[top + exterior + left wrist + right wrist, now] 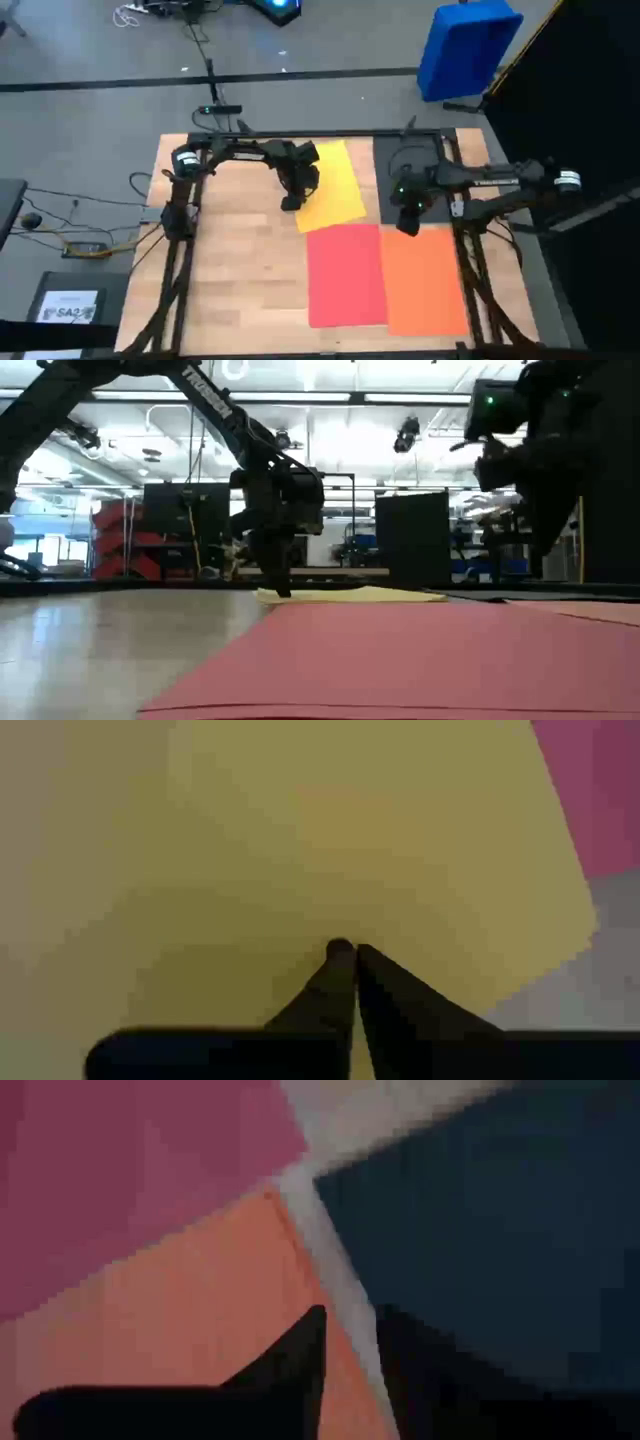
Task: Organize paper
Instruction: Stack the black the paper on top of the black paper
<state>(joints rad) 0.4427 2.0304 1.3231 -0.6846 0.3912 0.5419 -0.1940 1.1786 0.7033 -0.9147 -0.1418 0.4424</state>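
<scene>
Four sheets of paper lie flat on the wooden table. The yellow sheet (338, 180) lies askew at the far middle, the black sheet (415, 165) to its right, the red sheet (345, 275) and the orange sheet (425, 280) side by side nearer the front. My left gripper (291, 204) is shut, its tips down on the yellow sheet (300, 850). My right gripper (408, 228) hangs above the gap between the black sheet (500, 1230) and the orange sheet (180, 1310), with a narrow gap between its fingers and nothing in it. My left gripper presses its shut fingertips (340, 952) down on the yellow sheet's top face, close to its left edge near the front corner (300, 215). The fingers come steeply from above, slanting from the table's left. The sheet lies flat on the table (350, 596).
Bare wood (230, 280) takes up the table's left half. A blue bin (468, 45) stands on the floor beyond the far right corner. A dark box with a white label (68, 305) and cables lie left of the table.
</scene>
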